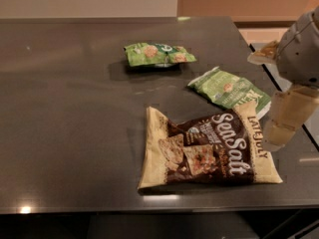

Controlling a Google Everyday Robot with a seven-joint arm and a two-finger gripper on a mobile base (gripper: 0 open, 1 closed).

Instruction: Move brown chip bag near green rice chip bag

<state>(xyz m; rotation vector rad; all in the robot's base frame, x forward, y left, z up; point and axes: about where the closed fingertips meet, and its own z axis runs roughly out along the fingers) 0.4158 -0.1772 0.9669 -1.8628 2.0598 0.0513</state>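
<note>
The brown chip bag (209, 151) lies flat near the front right of the dark table (70, 133), dark brown with cream edges and white "Sea Salt" lettering. The green rice chip bag (158, 54) lies farther back, near the table's middle, bright green and crinkled. My gripper (277, 139) hangs at the right edge of the view, just right of the brown bag's upper right corner, pointing down and holding nothing that I can see.
A paler green bag with a white end (230, 89) lies between the two task bags, right of centre. The table's right edge (279, 91) runs under the gripper. A light floor and an orange wall (249, 1) lie behind.
</note>
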